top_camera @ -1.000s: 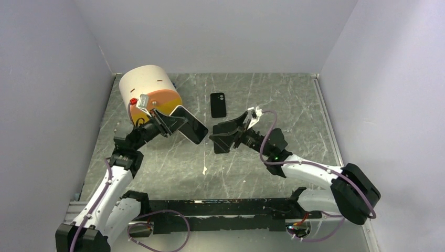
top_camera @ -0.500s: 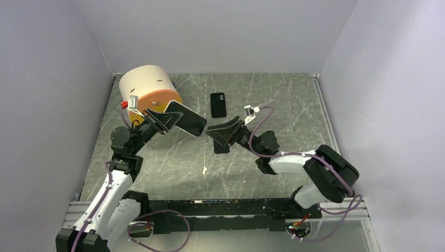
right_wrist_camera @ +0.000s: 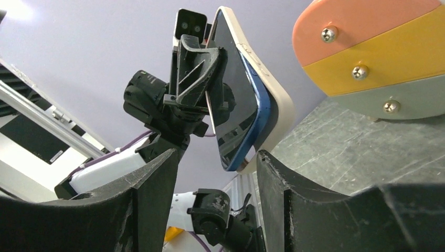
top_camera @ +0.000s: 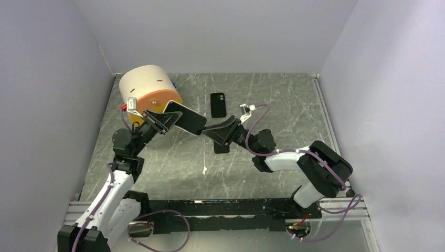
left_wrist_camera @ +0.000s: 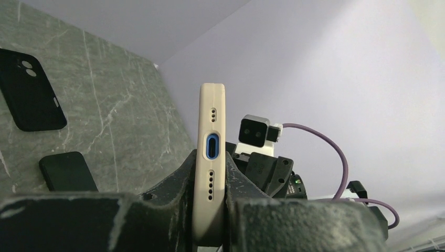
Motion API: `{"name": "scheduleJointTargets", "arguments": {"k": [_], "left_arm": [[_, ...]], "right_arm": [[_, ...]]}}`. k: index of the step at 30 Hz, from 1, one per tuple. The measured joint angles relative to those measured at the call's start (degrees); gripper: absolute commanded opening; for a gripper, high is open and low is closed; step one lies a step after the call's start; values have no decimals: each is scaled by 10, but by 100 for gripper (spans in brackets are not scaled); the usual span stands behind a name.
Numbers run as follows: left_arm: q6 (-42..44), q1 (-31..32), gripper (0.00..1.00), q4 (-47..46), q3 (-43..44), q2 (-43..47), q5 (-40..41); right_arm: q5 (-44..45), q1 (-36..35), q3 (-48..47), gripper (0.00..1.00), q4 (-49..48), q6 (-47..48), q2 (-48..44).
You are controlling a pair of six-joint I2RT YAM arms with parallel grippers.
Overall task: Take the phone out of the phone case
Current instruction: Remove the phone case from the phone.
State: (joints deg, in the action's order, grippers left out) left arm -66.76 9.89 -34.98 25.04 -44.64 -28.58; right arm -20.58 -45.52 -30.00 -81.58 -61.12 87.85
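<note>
My left gripper [top_camera: 167,119] is shut on a cream phone case [top_camera: 184,118] and holds it in the air, tilted, above the table's middle. In the left wrist view the case's [left_wrist_camera: 211,157] bottom edge, with a blue port, is clamped between the fingers. The right wrist view shows the blue phone [right_wrist_camera: 236,100] with a dark screen in the case [right_wrist_camera: 275,105]. Its blue rim stands clear of the case's lip at the lower corner. My right gripper [top_camera: 212,132] is open. That corner sits just at the mouth of its jaws [right_wrist_camera: 216,153], not touching.
A cream drum [top_camera: 149,89] with an orange and yellow end lies at the back left, close behind the left gripper. A black phone case [top_camera: 218,105] lies flat at the back middle. A second dark flat slab [top_camera: 221,148] lies under the right gripper. Purple walls enclose the table.
The left gripper has raised the cased phone and tilted it flatter. The right gripper has moved left, up to the phone's free end, and stays open.
</note>
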Motion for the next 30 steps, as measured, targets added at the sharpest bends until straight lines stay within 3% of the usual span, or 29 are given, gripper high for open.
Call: {"name": "scheduleJointTargets", "arguments": {"k": [12,30], "left_arm": [[-35,1,3,-57,-14,-12,3],[-19,5,3,-33,-16,12,19]], "right_arm": [[-13,2,-12,51,-4,-10,12],[-7,0,-12,54,21,11,-28]]}}
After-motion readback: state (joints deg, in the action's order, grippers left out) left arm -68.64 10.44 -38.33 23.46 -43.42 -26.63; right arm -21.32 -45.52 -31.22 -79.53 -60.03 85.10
